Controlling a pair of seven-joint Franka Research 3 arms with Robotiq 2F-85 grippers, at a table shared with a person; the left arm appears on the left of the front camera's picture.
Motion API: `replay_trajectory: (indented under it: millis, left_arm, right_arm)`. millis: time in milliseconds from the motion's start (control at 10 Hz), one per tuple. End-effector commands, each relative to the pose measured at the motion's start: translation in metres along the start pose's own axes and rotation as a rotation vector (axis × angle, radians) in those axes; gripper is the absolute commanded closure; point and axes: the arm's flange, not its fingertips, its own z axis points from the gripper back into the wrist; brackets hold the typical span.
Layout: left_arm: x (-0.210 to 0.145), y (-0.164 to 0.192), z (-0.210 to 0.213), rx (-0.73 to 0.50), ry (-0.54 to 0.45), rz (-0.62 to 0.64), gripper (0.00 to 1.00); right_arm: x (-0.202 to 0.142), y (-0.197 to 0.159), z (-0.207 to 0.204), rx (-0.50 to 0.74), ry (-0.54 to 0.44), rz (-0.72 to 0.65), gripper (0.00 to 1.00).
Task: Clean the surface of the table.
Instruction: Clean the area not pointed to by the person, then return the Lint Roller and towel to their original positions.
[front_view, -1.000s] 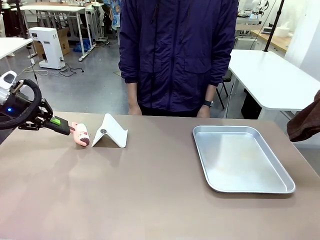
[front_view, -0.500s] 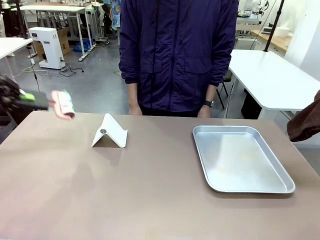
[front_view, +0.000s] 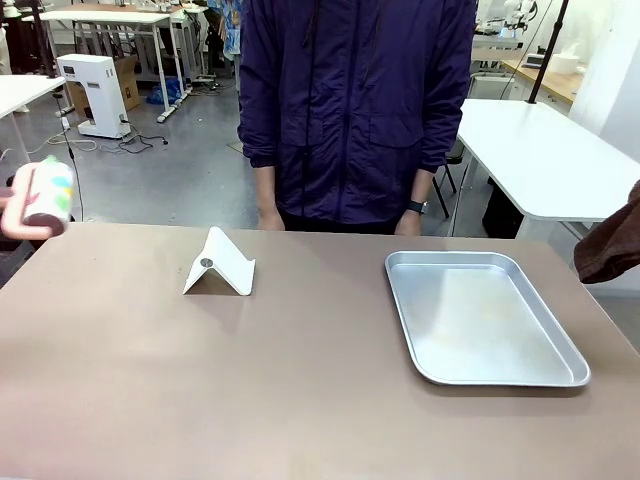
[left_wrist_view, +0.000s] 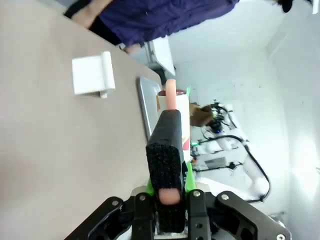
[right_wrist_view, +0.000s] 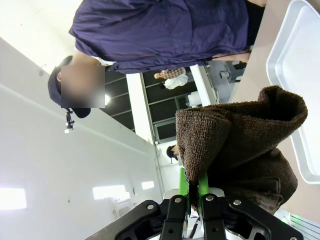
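The brown-taupe table (front_view: 300, 390) spans the front view. At its far-left edge a pink-handled roller (front_view: 40, 198) with a white, colour-spotted body hangs above the tabletop. In the left wrist view my left gripper (left_wrist_view: 170, 116) is shut on the roller's pink handle (left_wrist_view: 170, 92), high over the table (left_wrist_view: 40, 130). My right gripper (right_wrist_view: 193, 181) is shut on a brown towel (right_wrist_view: 235, 145), which also shows at the right edge as a brown towel (front_view: 610, 245) held above the table's far corner.
A white folded stand (front_view: 220, 263) sits left of centre, near the far edge. A silver metal tray (front_view: 480, 320) lies at the right. A person in a dark blue jacket (front_view: 350, 110) stands at the far side, hands by the table edge.
The roller rose from the tabletop beside the white stand and swung up and to the left, to the picture's left edge. The towel has stayed where it was.
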Motion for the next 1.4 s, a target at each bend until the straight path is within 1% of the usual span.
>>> replay_trajectory:
  millis: [0, 200, 400, 500, 1300]
  left_arm:
    - [0.006, 0.027, 0.042, -0.042, -0.012, 0.066, 0.78]
    - [-0.018, 0.054, 0.057, -0.076, 0.012, 0.107, 0.78]
    - [-0.025, 0.064, 0.061, -0.063, 0.046, 0.1, 0.78]
    - [-0.023, 0.059, 0.056, -0.068, -0.006, 0.136, 0.78]
    - [-0.023, 0.059, 0.056, -0.068, -0.006, 0.136, 0.78]
  right_arm:
    - [-0.002, 0.003, -0.001, 0.021, -0.018, 0.004, 1.0]
    - [-0.002, 0.003, -0.001, 0.021, -0.018, 0.004, 1.0]
    - [-0.002, 0.003, -0.001, 0.021, -0.018, 0.004, 1.0]
    - [-0.002, 0.003, -0.001, 0.021, -0.018, 0.004, 1.0]
    - [-0.002, 0.003, -0.001, 0.021, -0.018, 0.004, 1.0]
